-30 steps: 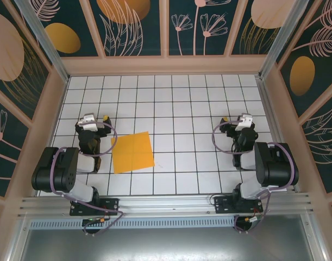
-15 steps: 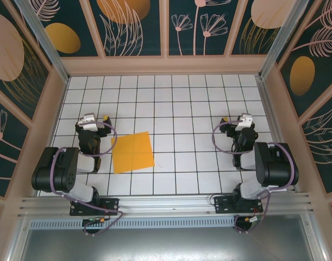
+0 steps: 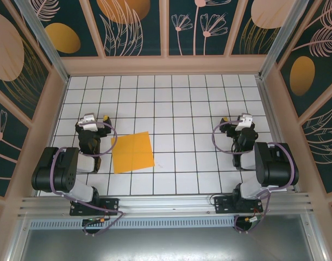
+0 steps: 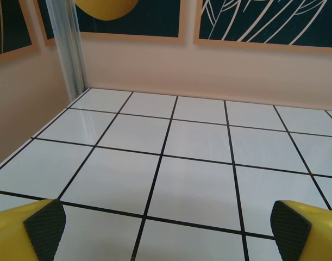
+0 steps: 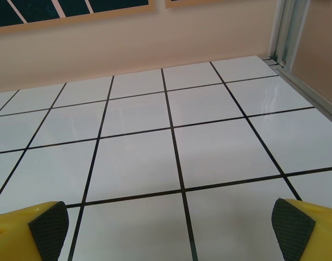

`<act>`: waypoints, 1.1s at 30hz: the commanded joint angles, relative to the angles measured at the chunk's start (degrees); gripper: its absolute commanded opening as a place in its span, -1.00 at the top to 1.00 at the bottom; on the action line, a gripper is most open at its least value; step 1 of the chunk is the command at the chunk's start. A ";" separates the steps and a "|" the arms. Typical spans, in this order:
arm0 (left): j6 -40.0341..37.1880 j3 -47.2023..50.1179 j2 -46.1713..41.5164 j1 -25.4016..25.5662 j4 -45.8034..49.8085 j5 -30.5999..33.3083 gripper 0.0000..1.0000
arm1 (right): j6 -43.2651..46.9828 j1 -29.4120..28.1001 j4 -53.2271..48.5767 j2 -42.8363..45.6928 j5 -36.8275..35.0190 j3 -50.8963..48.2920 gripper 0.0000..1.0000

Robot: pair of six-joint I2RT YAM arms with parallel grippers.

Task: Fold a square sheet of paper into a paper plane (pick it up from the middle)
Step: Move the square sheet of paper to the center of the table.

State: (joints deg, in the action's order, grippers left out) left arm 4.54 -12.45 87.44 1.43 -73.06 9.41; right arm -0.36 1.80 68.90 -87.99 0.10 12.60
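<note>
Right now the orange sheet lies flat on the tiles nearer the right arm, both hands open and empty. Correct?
No: the square sheet of paper lies nearer the left hand, not the right; the top external view shows it. The rest stands: flat on the tiles, left and right hand open and empty.

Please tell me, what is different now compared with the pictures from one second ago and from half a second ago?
Nothing visibly changed. The square sheet of paper lies flat and unfolded on the tiled table, in the same place as before. The left end effector and the right end effector stay open, holding nothing.
</note>
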 commanded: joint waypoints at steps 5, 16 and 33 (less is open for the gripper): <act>-0.54 -0.65 -0.29 -0.29 -0.90 -0.80 -0.97 | -0.70 0.39 2.53 -0.32 0.86 0.76 -0.98; -0.58 -0.65 -0.31 -0.29 -0.89 -0.80 -0.98 | 0.35 -0.48 2.97 -0.26 0.53 0.52 -0.98; -0.55 -0.65 -0.28 -0.32 -0.90 -0.79 -0.98 | -6.08 -2.86 -32.02 14.73 -4.34 11.41 -0.98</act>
State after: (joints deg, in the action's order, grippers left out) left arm 4.51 -12.45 87.44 1.43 -73.06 9.39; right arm -1.65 -0.54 53.47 -78.39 -2.35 17.45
